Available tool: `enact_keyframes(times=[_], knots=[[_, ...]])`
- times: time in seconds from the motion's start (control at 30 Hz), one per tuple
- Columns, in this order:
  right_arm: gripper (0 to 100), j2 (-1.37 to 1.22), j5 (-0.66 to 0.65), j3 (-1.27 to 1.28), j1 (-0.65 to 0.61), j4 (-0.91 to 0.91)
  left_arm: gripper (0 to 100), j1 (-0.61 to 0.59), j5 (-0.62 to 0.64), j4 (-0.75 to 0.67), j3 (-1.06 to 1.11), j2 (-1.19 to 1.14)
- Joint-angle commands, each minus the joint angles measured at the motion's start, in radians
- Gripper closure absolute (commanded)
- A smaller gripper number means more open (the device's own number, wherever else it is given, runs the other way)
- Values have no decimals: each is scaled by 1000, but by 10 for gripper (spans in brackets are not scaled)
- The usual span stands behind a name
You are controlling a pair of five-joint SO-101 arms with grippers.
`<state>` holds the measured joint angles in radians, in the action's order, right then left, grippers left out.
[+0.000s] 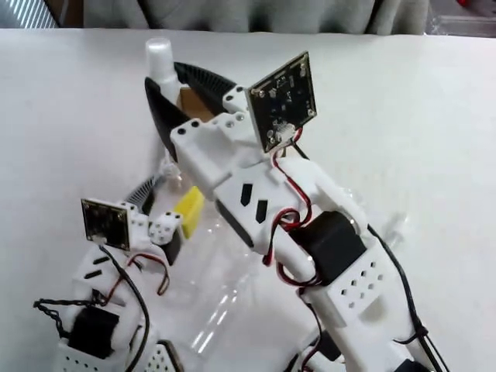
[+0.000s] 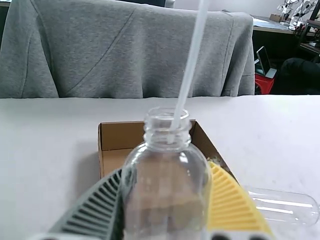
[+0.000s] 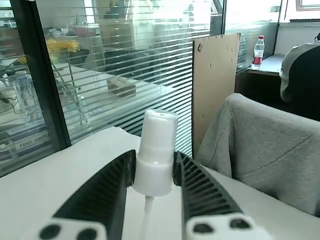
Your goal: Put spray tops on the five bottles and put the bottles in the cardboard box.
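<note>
1. The white bench (image 1: 434, 116) carries everything. In the left wrist view a grey cloth (image 2: 130, 50) hangs along its far side.
2. The cardboard box (image 2: 120, 136) lies open on the bench, just behind the held bottle in the left wrist view. In the high view a corner of it shows under the right arm's black fingers.
3. The right end effector (image 3: 154, 159) is raised above the box area. Its two black ribbed fingers are clamped on the collar of the spray top, one on each side.
4. The left end effector (image 2: 170, 171) has one grey finger and one yellow finger. They are closed against the sides of a clear bottle, holding it upright.
5. The bottle (image 2: 165, 195) stands between those fingers with its neck open and uncapped, in front of the box.
6. A second bottle (image 2: 282, 205), also clear, lies on its side on the bench beside the yellow finger.
7. The spray top (image 3: 156, 150) is white, upright, and held well above the bottle.
8. Its thin tube (image 2: 190, 65) slants down, and the lower end sits inside the open neck of the bottle.
</note>
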<state>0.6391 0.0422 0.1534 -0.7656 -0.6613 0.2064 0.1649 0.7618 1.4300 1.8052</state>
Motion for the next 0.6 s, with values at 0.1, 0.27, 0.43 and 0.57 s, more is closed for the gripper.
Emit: enact_keyframes(times=[0.1, 0.27, 0.43, 0.57], knots=[[982, 7, 9, 41, 10, 7, 980, 4, -12, -26, -17, 15], [982, 7, 9, 77, 8, 8, 980, 4, -12, -26, -17, 15], [982, 7, 9, 115, 7, 8, 980, 4, -12, -26, -17, 15], [982, 8, 11, 155, 7, 8, 980, 4, -12, -26, -18, 15]])
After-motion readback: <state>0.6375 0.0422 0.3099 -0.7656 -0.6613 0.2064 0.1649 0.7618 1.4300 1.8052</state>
